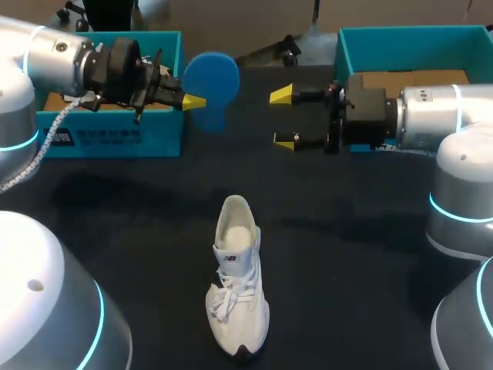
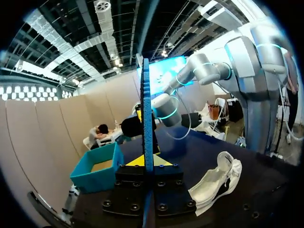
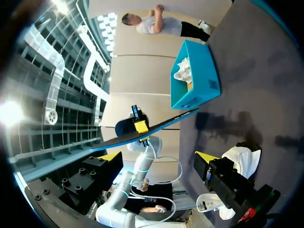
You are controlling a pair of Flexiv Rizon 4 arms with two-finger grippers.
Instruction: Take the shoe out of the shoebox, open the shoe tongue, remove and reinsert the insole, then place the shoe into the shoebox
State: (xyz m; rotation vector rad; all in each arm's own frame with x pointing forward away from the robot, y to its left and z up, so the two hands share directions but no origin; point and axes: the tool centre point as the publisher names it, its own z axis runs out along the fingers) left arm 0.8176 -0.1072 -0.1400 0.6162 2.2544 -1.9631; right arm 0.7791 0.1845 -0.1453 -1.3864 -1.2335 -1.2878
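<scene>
At far left, a teal shoebox (image 1: 115, 139) toward the back of the table (image 1: 347, 254), with the left gripper (image 1: 192, 101) hovering just off its near corner. Closed tight on a blue insole (image 1: 212, 77), pinched from both sides between the yellow tips and held up in the air; edge-on in the left wrist view, rising straight out from between the fingers. Just to the right, facing it, the right gripper (image 1: 283, 117): spread wide, holding nothing, near the insole but apart from it. Behind the right arm, a second teal box (image 1: 408, 38).

Lower down, between the two arms, the white shoe (image 1: 237, 285) standing on its sole on the dark cloth, well apart from both boxes, heel end toward the grippers, laces slack.

Judging by that: shoe out of the box, done; insole out of the shoe, done; tongue presumably lifted to allow it, though hard to confirm. Left to do: sliding the insole back in, then setting the shoe into the shoebox. Roughly the halfway mark.
</scene>
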